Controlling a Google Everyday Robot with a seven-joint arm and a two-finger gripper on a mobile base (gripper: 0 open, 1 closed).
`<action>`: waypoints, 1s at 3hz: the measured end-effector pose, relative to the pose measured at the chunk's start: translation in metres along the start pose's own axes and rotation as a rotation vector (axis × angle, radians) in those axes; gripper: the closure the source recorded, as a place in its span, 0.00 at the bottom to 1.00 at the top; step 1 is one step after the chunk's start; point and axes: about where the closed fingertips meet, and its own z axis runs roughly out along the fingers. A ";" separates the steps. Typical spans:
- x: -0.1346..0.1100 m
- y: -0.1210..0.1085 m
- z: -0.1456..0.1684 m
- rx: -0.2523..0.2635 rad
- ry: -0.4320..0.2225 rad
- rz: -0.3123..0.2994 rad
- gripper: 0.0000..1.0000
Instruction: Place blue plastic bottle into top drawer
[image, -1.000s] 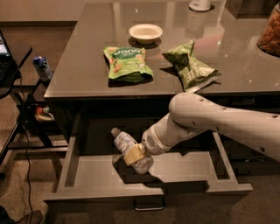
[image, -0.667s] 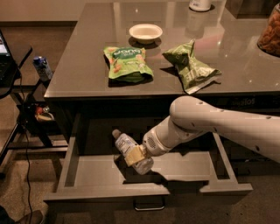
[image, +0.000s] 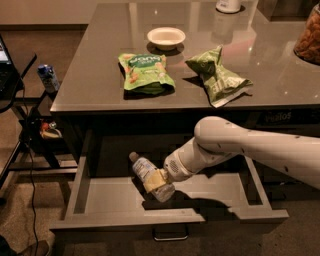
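The blue plastic bottle (image: 146, 173) is pale and translucent with a white cap pointing up-left. It hangs tilted inside the open top drawer (image: 112, 197), just above its grey floor, left of the middle. My gripper (image: 159, 180) is shut on the bottle's lower half; its yellowish fingers (image: 154, 180) wrap the body. My white arm (image: 250, 147) reaches in from the right, over the drawer's right side. The drawer's dark front with a small metal loop handle (image: 170, 233) faces the camera.
On the tabletop (image: 95, 75) lie two green snack bags (image: 145, 72) (image: 218, 76) and a white bowl (image: 166, 37). A white cup (image: 228, 5) stands at the back, a jar (image: 310, 32) at the right edge. A small blue can (image: 48, 78) sits on a stand at left.
The bottle and gripper have moved slightly down in the drawer; the arm's elbow has shifted slightly down.
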 end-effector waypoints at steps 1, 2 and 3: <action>0.005 -0.003 0.006 -0.014 0.006 0.013 1.00; 0.005 -0.003 0.006 -0.014 0.006 0.013 0.81; 0.005 -0.003 0.006 -0.014 0.006 0.013 0.58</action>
